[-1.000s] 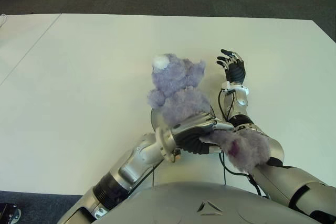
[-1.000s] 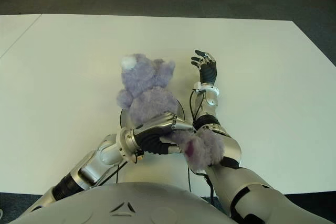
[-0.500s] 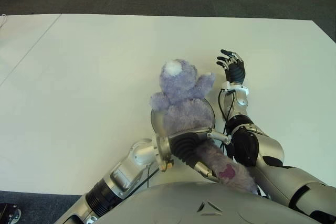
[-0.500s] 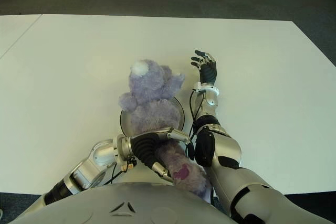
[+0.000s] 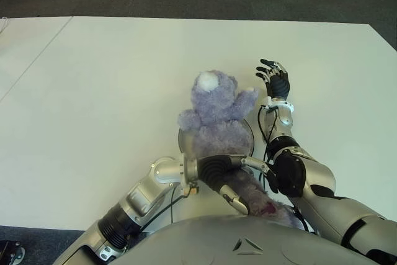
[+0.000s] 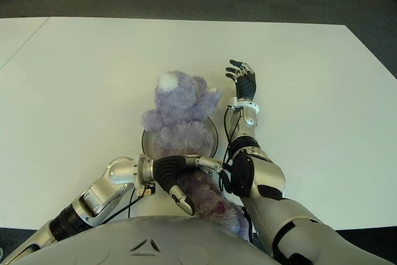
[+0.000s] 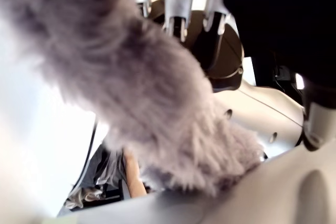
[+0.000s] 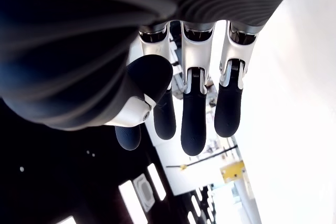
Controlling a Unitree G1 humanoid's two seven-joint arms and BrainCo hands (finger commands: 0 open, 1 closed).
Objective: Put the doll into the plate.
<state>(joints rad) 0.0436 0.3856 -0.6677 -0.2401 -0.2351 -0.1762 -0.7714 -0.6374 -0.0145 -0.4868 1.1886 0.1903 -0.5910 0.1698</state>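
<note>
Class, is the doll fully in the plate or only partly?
Partly: the doll covers the plate, but its legs trail off toward the robot, the left hand opening around them.

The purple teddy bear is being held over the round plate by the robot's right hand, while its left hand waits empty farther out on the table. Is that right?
Not quite: the hands are swapped. The left eye view shows the left hand letting go of the purple teddy bear on the round plate, and the right hand empty farther out over the white table, fingers relaxed. The right wrist view confirms it holds nothing.
</note>
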